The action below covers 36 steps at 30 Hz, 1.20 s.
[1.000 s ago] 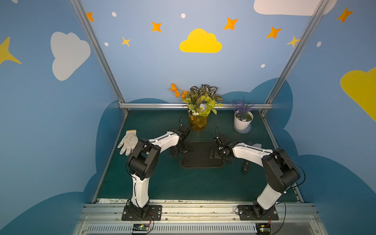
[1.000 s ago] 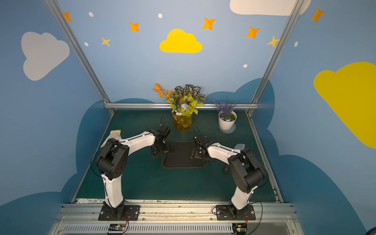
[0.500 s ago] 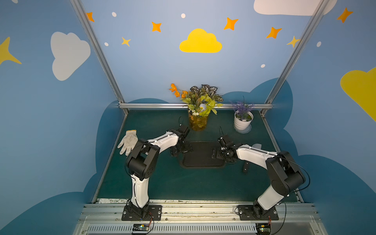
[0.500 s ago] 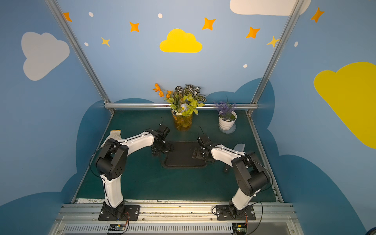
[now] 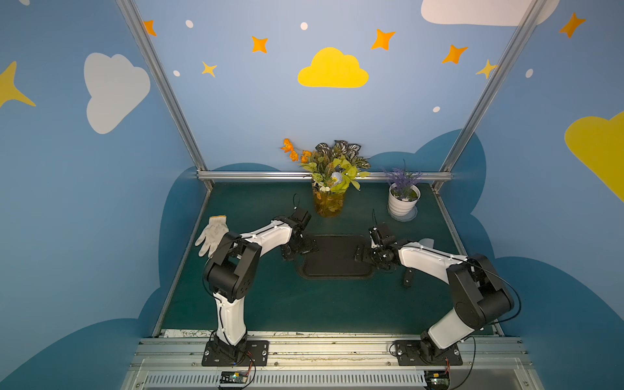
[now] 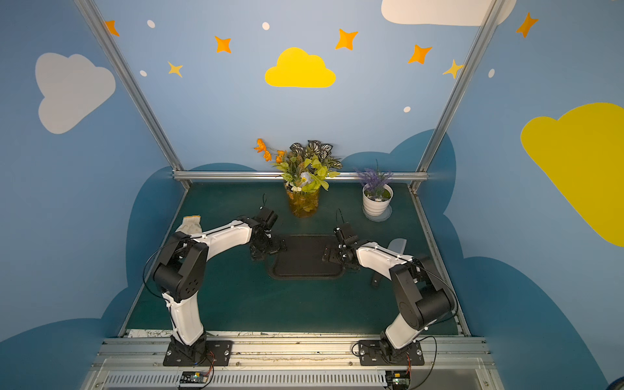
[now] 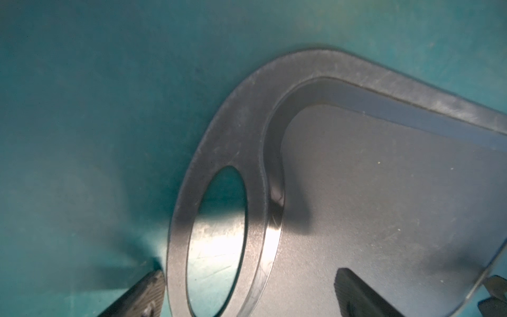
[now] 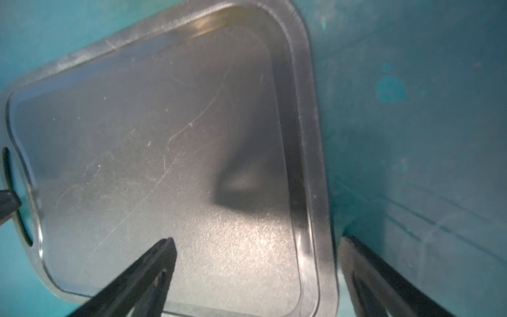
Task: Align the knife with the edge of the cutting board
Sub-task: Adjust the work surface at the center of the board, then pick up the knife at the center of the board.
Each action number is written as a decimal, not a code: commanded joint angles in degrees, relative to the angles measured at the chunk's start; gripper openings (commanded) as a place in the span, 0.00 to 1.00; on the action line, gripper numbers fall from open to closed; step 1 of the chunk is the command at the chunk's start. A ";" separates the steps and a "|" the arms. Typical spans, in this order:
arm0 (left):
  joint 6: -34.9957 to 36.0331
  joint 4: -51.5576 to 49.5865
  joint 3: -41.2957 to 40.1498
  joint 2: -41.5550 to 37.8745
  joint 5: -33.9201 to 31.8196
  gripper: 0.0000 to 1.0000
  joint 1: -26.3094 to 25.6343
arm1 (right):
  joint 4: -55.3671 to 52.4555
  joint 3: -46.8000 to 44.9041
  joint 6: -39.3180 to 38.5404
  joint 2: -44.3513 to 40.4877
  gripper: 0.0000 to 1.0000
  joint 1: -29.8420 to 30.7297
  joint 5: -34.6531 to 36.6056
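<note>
Left claw (image 7: 247, 296) and right claw (image 8: 259, 254) apart, straddling board's (image 5: 332, 256) short edges.
Knife (image 5: 408, 279) lies on desk (image 5: 304, 304) just right of board, partly under right arm (image 5: 425, 258); bare desk before board; vase (image 5: 329, 204) holds flowers (image 5: 332, 165).
</note>
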 commanded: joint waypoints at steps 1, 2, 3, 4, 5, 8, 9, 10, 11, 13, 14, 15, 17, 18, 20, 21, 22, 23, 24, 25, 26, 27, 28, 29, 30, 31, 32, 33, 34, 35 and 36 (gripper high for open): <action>0.15 -0.79 -1.41 -1.78 0.64 1.00 0.79 | 0.26 -1.89 -0.61 -1.37 0.98 -1.21 -0.05; 0.20 -0.80 -1.63 -2.03 0.68 1.00 0.91 | 0.26 -2.16 -0.61 -1.69 0.98 -1.53 -0.27; 0.18 -0.73 -1.85 -2.29 0.66 1.00 0.99 | 0.27 -2.43 -0.61 -2.05 0.98 -1.77 -0.40; 0.23 -0.68 -2.03 -2.55 0.68 1.00 1.23 | 0.26 -2.68 -0.61 -2.38 0.98 -2.08 -0.43; 0.26 -0.59 -2.13 -2.74 0.69 1.00 1.52 | 0.12 -2.81 -0.67 -2.74 0.98 -2.28 -0.54; 0.36 -0.41 -2.81 -4.05 0.76 1.00 2.26 | -0.40 -3.29 -0.70 -4.11 0.98 -3.11 -0.96; 0.45 -0.31 -3.09 -4.48 0.92 1.00 2.63 | -0.65 -3.53 -0.72 -4.69 0.98 -3.34 -0.96; 0.49 -0.31 -3.32 -5.19 1.13 1.00 2.91 | -1.23 -3.57 -0.70 -5.36 0.98 -3.63 -0.99; 0.74 -0.16 -3.61 -5.90 1.31 1.00 3.28 | -1.78 -3.57 -0.78 -6.11 0.98 -3.94 -1.11; 1.28 -0.19 -4.08 -7.61 1.87 1.00 3.99 | -3.48 -3.31 -0.94 -8.25 0.98 -4.40 -1.22; 1.70 -0.19 -4.22 -8.63 2.29 1.00 4.36 | -5.02 -2.83 -1.08 -9.38 0.98 -4.61 -1.07; 2.37 -0.19 -4.38 -10.27 2.77 1.00 4.73 | -7.43 -2.09 -1.27 -10.79 0.98 -4.97 -0.97; 3.73 -0.15 -4.43 -12.93 3.59 1.00 5.47 | -12.15 -0.50 -1.67 -13.08 0.98 -5.30 -0.93; 4.72 -0.11 -4.43 -14.39 4.15 1.00 5.76 | -14.03 0.41 -1.90 -14.33 0.98 -5.44 -0.64; 7.03 -0.27 -3.77 -16.97 4.82 1.00 6.23 | -18.78 1.93 -1.92 -16.83 0.98 -5.57 0.56; 8.27 -0.28 -3.40 -18.23 5.10 1.00 6.42 | -21.13 2.56 -1.71 -17.95 0.98 -5.66 1.67; 9.38 -0.28 -2.88 -19.33 5.14 1.00 6.46 | -23.17 3.03 -1.34 -19.12 0.98 -5.67 2.82; 10.64 -0.23 -2.21 -20.42 5.32 1.00 6.44 | -24.98 3.29 -0.97 -20.43 0.98 -5.82 3.85; 11.67 -0.24 -1.36 -21.18 5.48 1.00 6.46 | -26.43 3.51 0.27 -21.41 0.98 -6.02 5.07; 12.80 -0.56 -0.38 -21.93 5.58 1.00 6.46 | -28.00 3.42 1.45 -22.30 0.98 -6.24 6.87; 13.98 -0.70 0.66 -22.59 5.86 1.00 6.46 | -29.12 3.33 2.40 -23.66 0.98 -6.50 8.33; 14.90 -0.72 1.64 -23.10 6.32 1.00 6.45 | -30.19 3.05 3.27 -24.81 0.98 -6.80 10.31; 16.14 -0.68 2.61 -23.52 6.70 1.00 6.34 | -30.99 2.59 3.73 -26.03 0.98 -6.99 12.03; 17.02 -0.41 3.56 -23.80 7.04 1.00 6.13 | -31.61 2.01 3.93 -27.51 0.98 -7.27 14.24; 17.96 -0.15 4.48 -23.97 7.38 1.00 5.90 | -32.18 1.29 4.13 -29.23 0.98 -7.51 17.46; 18.70 -0.11 5.41 -24.07 7.29 1.00 5.59 | -32.48 0.43 3.87 -30.56 0.98 -7.78 19.71; 19.16 -0.22 6.21 -24.02 6.95 1.00 5.01 | -32.82 -0.27 3.41 -32.54 0.98 -8.37 21.31; 19.39 -0.46 6.80 -24.02 6.55 1.00 4.30 | -33.64 -0.66 3.53 -33.91 0.98 -9.11 22.21; 19.64 -0.53 7.07 -24.06 6.11 1.00 3.59 | -34.53 -0.81 3.87 -34.84 0.98 -10.10 23.01; 19.97 -0.50 7.00 -24.25 5.56 1.00 2.72 | -35.41 -0.91 3.95 -35.45 0.98 -11.11 23.41; 20.28 -0.46 6.77 -24.52 4.73 1.00 1.60 | -36.12 -1.03 4.00 -35.79 0.98 -12.01 23.62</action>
